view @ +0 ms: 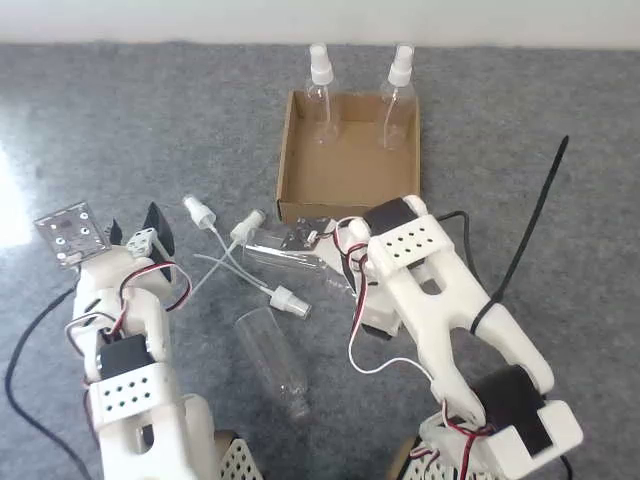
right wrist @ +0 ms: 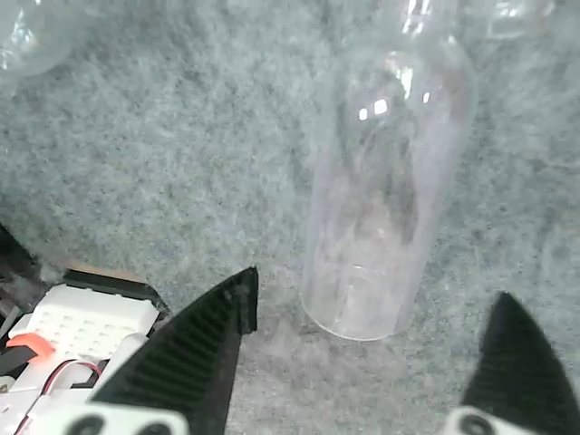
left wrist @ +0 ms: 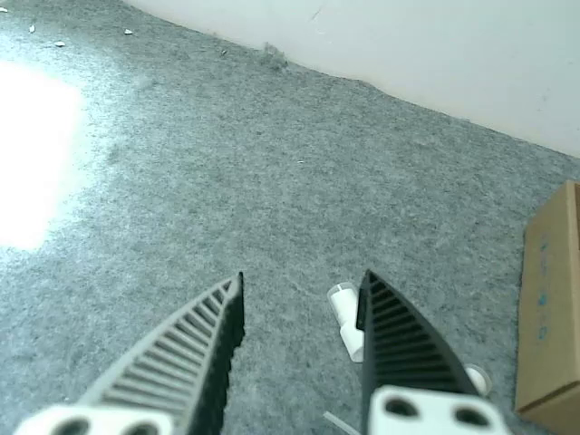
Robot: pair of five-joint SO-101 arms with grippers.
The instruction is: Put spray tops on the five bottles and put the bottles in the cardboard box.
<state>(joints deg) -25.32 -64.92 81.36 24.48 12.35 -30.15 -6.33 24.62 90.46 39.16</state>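
Robotics test bench, in a lab or a hobby workroom; cannot tell which. The work surface is a grey felt-like mat (view: 150, 120) that runs back to a plain white wall (view: 200, 20). Two arms built of white plastic shell parts stand side by side, the left arm (view: 125, 340) and the right arm (view: 440, 290). Their black motors are exposed, and red, white and black wires (view: 355, 330) loop loose outside the casings. A bare circuit board (view: 72, 232) is mounted on the left arm, and a black cable tie (view: 535, 220) sticks up from the right arm. Props are laid out as for a trial: a shallow cardboard box (view: 345, 175), clear plastic bottles (view: 272, 355) and loose spray tops (view: 290, 300) on the mat.
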